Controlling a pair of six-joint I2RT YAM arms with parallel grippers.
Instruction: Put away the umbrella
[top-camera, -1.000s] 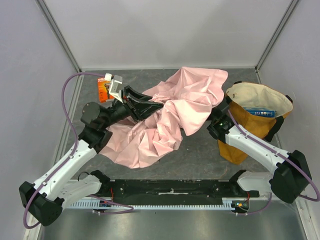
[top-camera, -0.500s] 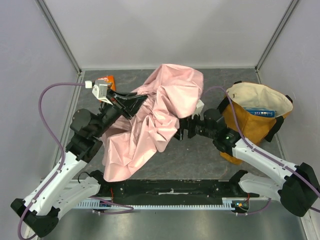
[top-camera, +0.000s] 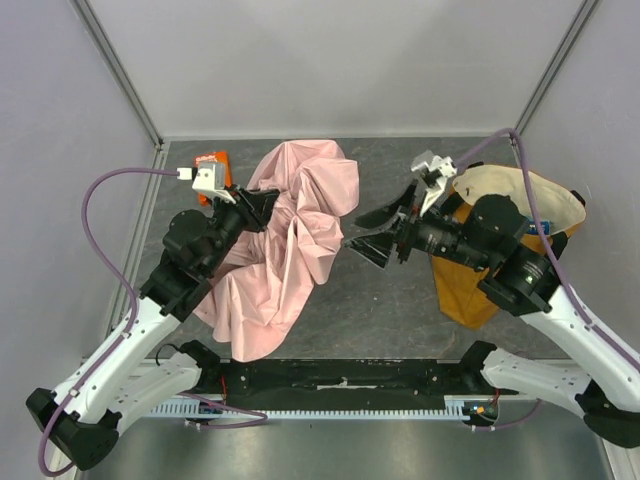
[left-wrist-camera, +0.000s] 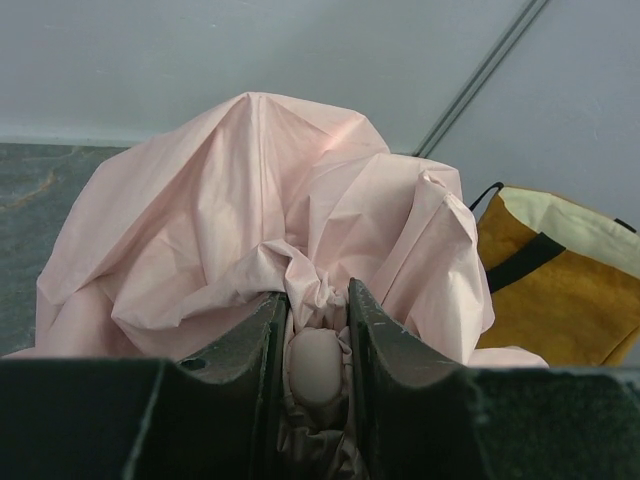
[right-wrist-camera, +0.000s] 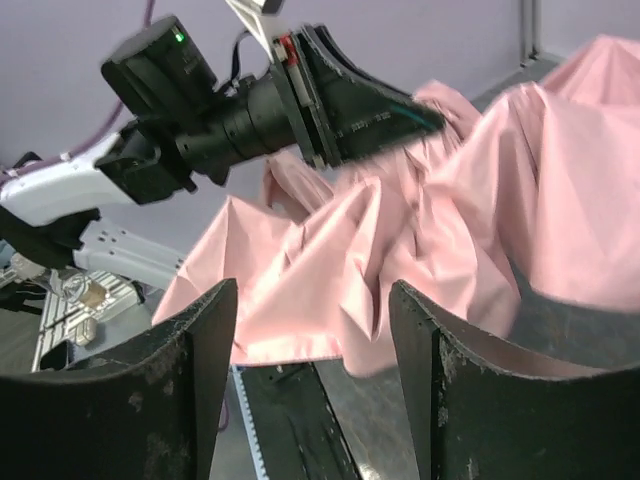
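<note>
The umbrella (top-camera: 285, 240) is being held above the table as a crumpled bundle of pale pink fabric. It is hanging left of centre and stretching from the far middle down toward the near left. None of its black shaft is showing from above; only folds of cloth are.

The left fingers (top-camera: 262, 205) are clenching the umbrella at its far left edge. In the left wrist view the two dark fingers are pressing in from both sides on a small rounded pink knob (left-wrist-camera: 315, 365). Bunched fabric is being squeezed in around the knob, and the rest of the canopy is rising in loose peaks beyond the fingertips.

The right fingers (top-camera: 370, 248) are standing spread apart and holding nothing. They are hovering just right of the umbrella, pointing left toward it and not touching the cloth. In the right wrist view they are framing the pink folds with open space between them. The left arm's black wrist is showing beyond the fabric there.

A mustard-yellow tote bag (top-camera: 470, 300) is standing on the right side of the table with its mouth gaping and its cream lining showing. The right arm is crossing over the bag's left part. The umbrella is hanging wholly outside the bag, well apart from it, with the right fingers between the two.

A small orange packet (top-camera: 212, 162) is lying at the far left of the table, just beyond the left wrist. Its print is too small to read.
</note>
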